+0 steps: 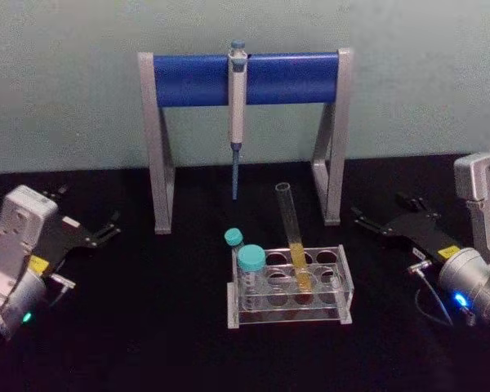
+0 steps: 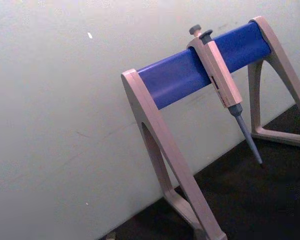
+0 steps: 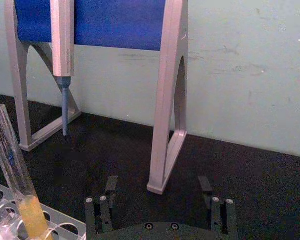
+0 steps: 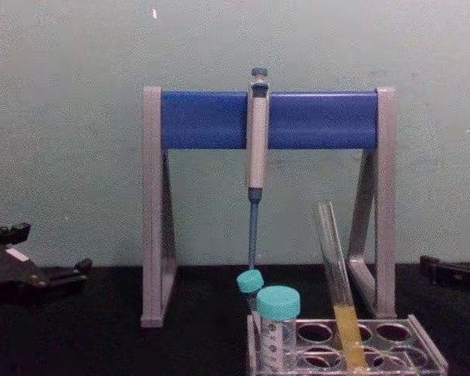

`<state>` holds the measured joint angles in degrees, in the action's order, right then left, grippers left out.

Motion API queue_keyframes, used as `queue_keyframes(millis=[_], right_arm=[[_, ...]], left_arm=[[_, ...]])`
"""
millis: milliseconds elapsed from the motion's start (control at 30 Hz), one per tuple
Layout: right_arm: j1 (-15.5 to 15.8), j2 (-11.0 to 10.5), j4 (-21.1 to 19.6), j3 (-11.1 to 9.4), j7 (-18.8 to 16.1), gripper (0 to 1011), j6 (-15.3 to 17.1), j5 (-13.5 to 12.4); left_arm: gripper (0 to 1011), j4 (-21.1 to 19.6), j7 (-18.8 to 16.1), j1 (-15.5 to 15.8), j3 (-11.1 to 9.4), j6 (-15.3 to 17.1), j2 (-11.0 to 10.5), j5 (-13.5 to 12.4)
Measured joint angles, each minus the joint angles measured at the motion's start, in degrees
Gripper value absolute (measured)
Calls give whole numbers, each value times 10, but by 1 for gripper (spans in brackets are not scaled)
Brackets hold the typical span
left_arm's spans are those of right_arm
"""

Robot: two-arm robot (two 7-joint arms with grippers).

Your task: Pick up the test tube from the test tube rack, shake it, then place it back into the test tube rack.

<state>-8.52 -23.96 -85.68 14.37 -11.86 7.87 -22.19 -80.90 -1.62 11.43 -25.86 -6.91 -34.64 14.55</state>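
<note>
The test tube point(image 1: 292, 233), long, clear and uncapped, leans in a back-row hole of the low clear test tube rack point(image 1: 344, 283), with yellow-orange liquid at its bottom. The chest view shows the tube point(image 4: 334, 270) tilted in the rack point(image 4: 424, 350). My right gripper point(image 1: 367, 222) is held open above the black table to the right of the rack. In the right wrist view its fingers point(image 3: 110, 189) stand wide apart, pointing past the tube point(image 3: 9, 147). My left gripper point(image 1: 108, 228) lies at the far left, open, well away from the rack.
Two teal-capped tubes point(image 1: 251, 260) stand in the rack's left end. Behind the rack a grey-and-blue pipette stand point(image 1: 196, 79) carries a hanging pipette point(image 1: 238, 106), its tip behind and to the left of the test tube's top. The wall is close behind.
</note>
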Motion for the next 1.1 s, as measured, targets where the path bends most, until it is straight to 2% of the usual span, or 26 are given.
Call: queue_keyframes(millis=[1100], right_arm=[[0,0,0,0,0,1000,0,0]], left_arm=[[1001,0,0,0,0,0,0,0]])
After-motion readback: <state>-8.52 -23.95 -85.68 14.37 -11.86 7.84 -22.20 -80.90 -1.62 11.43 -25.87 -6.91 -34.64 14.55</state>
